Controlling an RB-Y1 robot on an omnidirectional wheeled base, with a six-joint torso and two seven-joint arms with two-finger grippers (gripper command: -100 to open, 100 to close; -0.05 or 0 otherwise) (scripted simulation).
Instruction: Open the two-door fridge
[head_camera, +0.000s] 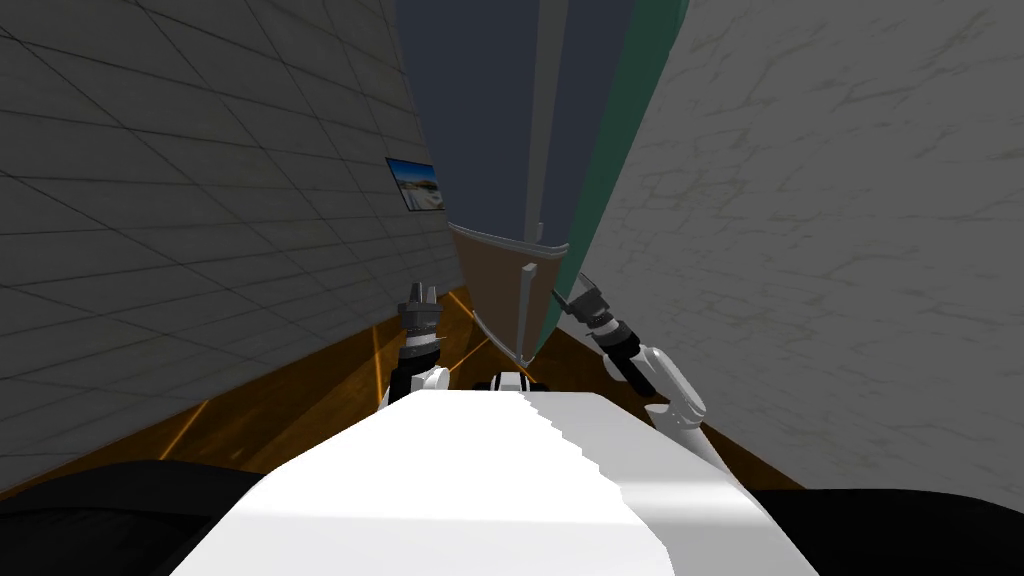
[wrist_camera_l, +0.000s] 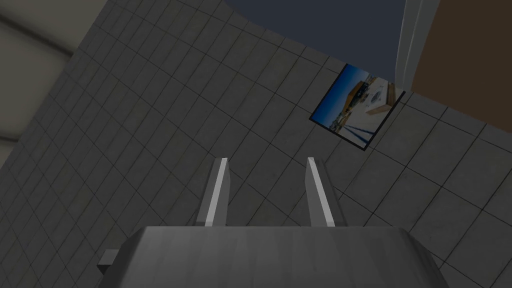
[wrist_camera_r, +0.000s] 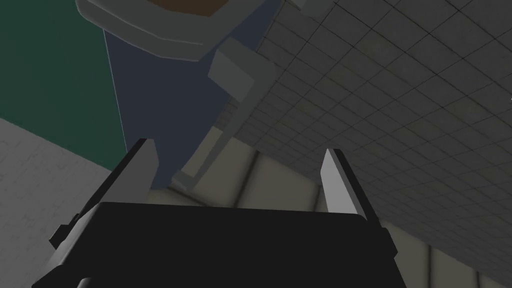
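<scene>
Fridge (head_camera: 490, 120) stands straight ahead and close in the head view, with a dark blue upper door, a grey band below it, then a brown lower door (head_camera: 495, 280) and a green side on my right. A grey handle (head_camera: 524, 310) runs down the lower door. The left tool (head_camera: 421, 292) is raised near the lower door's left edge, above the brown floor (head_camera: 300, 400), with a tiled wall (head_camera: 200, 200) and a picture (head_camera: 415, 184) behind it. The right tool (head_camera: 580, 285) points up just beside the fridge's green side, level with the lower door. Whether it touches I cannot tell.

In the left wrist view, the left tool (wrist_camera_l: 267, 160) has its fingers (wrist_camera_l: 215, 195) apart with nothing between them. It faces the tiled wall (wrist_camera_l: 150, 125). Beyond the fingertips hangs the picture (wrist_camera_l: 357, 105), and past it shows a corner of the fridge (wrist_camera_l: 325, 25), blue and brown with a grey strip between.

In the right wrist view, the right tool (wrist_camera_r: 237, 147) is spread wide, its fingers (wrist_camera_r: 340, 185) holding nothing. Ahead of it is the fridge (wrist_camera_r: 150, 100), showing the blue door, the grey band, a bit of brown and the green side. The handle (wrist_camera_r: 240, 85) stands out from the blue door beyond the fingertips, apart from both fingers.
</scene>
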